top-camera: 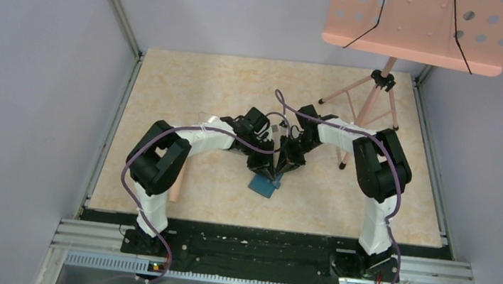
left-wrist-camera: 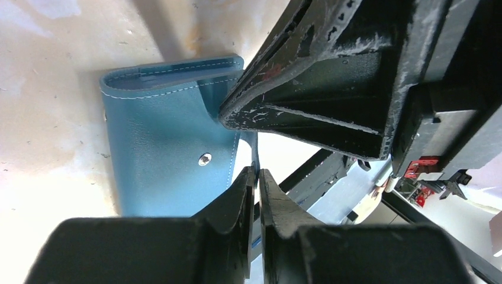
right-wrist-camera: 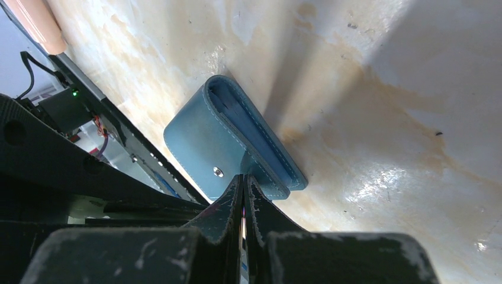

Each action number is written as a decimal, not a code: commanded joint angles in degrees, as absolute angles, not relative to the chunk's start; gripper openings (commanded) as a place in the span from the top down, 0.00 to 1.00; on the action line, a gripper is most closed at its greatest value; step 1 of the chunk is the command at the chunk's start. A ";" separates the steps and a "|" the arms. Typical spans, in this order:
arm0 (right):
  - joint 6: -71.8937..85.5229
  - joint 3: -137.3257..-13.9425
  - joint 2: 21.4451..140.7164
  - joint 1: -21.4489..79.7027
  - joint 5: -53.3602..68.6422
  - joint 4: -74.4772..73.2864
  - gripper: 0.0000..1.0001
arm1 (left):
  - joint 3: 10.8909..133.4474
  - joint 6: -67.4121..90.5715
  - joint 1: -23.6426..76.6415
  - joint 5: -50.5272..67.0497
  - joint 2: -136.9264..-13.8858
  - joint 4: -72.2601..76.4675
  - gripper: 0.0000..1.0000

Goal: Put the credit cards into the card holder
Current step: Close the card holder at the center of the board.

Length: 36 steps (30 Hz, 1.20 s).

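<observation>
Card holder rests on surface. Left claw pinched together on its thin flap edge, right claw clamped on other flap: probably to spread pocket open. No credit cards seen.

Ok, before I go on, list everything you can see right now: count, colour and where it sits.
wallet: one, teal-blue, mid-table, pinched between both grippers.
cards: none visible in any view.
music stand: one, pink, on a tripod at the table's far right.
stick: one, peach, lying beside the left arm.
table: one, beige marbled.
left arm, right arm: one each, black and white, bases at the near edge.
left gripper: black, shut on the wallet's edge.
right gripper: black, shut on the wallet's edge.
</observation>
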State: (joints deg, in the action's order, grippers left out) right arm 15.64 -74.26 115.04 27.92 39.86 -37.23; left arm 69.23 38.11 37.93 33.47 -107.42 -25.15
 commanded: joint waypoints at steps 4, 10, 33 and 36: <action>15.33 -74.19 115.69 28.43 39.22 -36.32 1.00 | 71.06 36.29 38.39 33.63 -108.43 -25.79 0.88; 15.18 -74.00 115.51 28.40 39.20 -36.30 1.00 | 71.60 35.80 38.41 31.74 -108.00 -26.85 1.00; 15.09 -73.63 115.38 28.39 39.20 -36.29 1.00 | 74.31 34.09 38.41 25.01 -110.34 -30.70 1.00; 15.10 -73.57 115.23 28.41 39.17 -36.25 1.00 | 74.07 34.27 38.41 24.48 -110.29 -30.63 1.00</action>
